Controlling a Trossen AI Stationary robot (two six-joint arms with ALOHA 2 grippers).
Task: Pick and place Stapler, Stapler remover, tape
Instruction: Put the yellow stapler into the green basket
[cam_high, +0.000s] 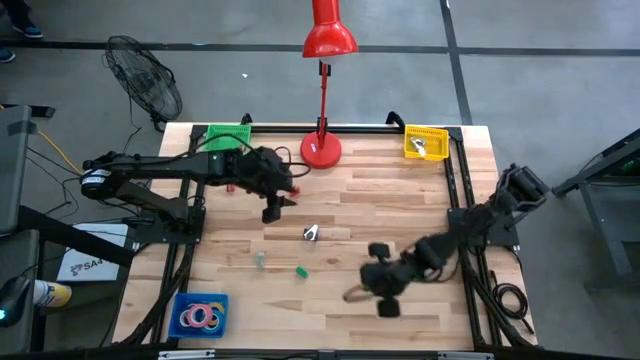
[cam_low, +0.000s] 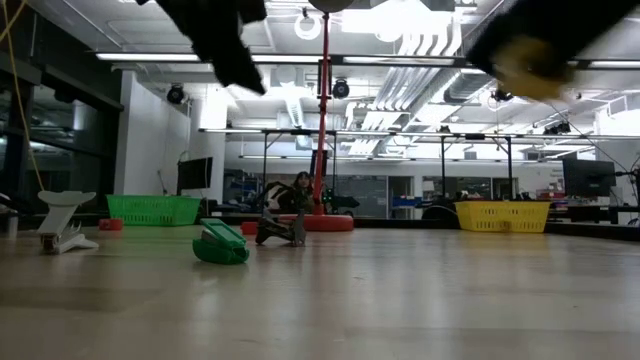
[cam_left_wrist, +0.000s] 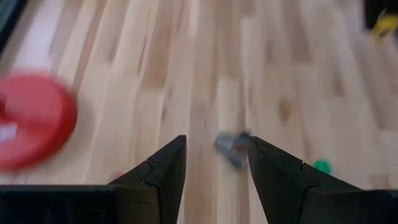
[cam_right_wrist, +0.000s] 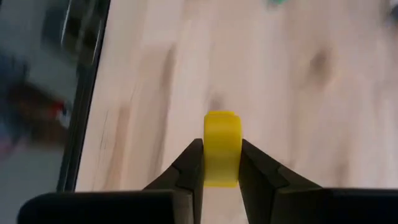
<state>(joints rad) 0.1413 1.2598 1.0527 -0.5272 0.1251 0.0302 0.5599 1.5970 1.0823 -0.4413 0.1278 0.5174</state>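
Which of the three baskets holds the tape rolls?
The blue basket at the table's front left corner; tape rolls lie inside. The green basket and yellow basket sit along the far edge.

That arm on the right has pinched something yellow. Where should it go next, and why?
Probably toward the blue bin: the right hand is shut on a yellow tape roll, and the other tape rolls already lie there.

You had three baskets: one green (cam_high: 228, 135), one yellow (cam_high: 426, 142), one blue (cam_high: 200, 315); one red lamp (cam_high: 324, 60); one fan (cam_high: 146, 83).
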